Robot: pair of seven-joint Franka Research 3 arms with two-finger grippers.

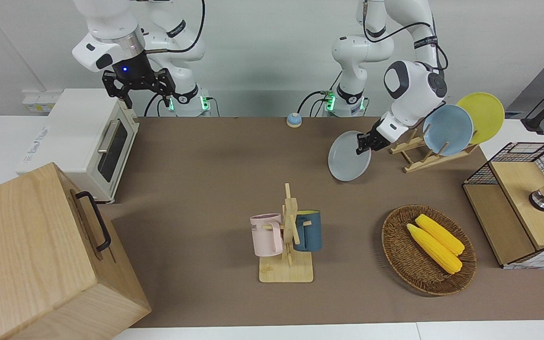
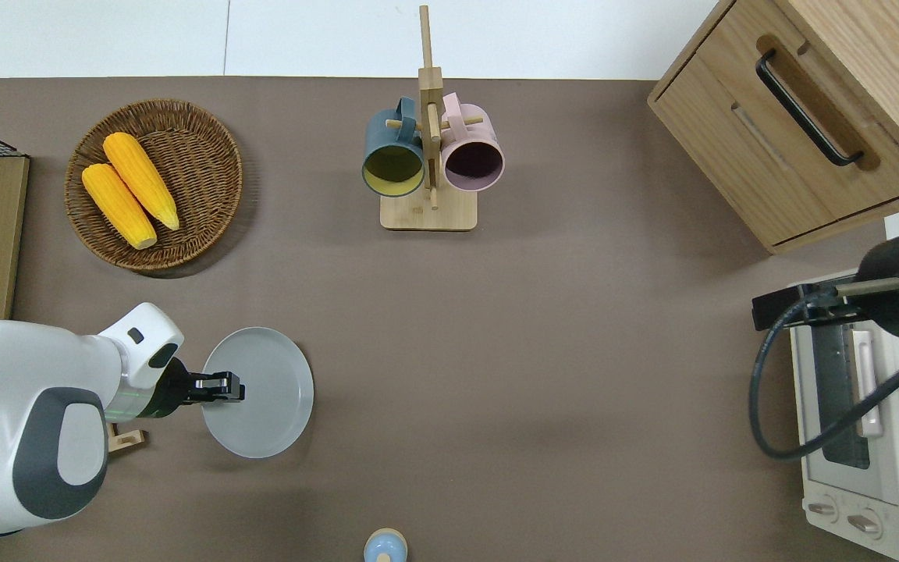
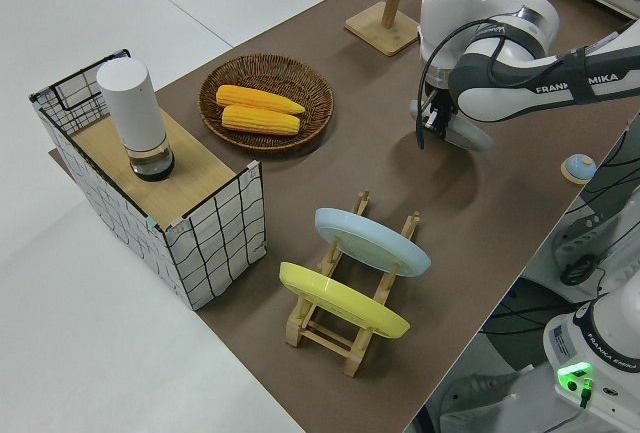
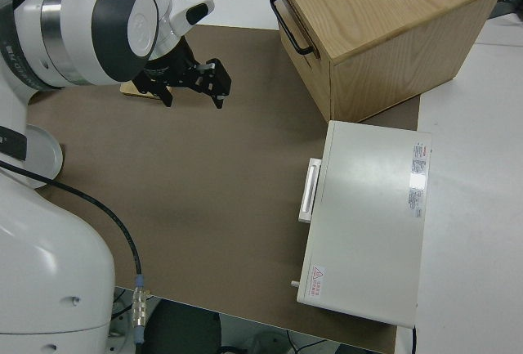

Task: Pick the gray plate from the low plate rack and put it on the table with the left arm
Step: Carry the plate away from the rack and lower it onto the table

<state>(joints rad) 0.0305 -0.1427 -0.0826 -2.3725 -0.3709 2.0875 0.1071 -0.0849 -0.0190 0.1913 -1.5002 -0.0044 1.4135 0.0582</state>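
Wicker basket (image 1: 429, 250): lay toward the left arm's end, held two yellow corn cobs (image 1: 435, 244) side by side.
Mug stand (image 1: 288, 236): stood upright mid-surface, carried a pink mug (image 1: 267, 234) and a dark blue mug (image 1: 308, 230) on opposite sides.
Wooden cabinet (image 1: 40, 257): sat at the right arm's end, black handle on its front.
Toaster oven (image 1: 83, 137): white, sat nearer to the robots than the cabinet.
Light blue plate (image 1: 447, 130) and yellow plate (image 1: 482, 116): stood tilted, side by side.
Wire-mesh box (image 3: 160, 198): bore a white cylinder (image 3: 134, 118) on its wooden top.

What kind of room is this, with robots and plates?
Probably a robot lab set up like a pretend kitchen: two white robot arms at a table with a toaster oven, a mug stand and a low plate rack.
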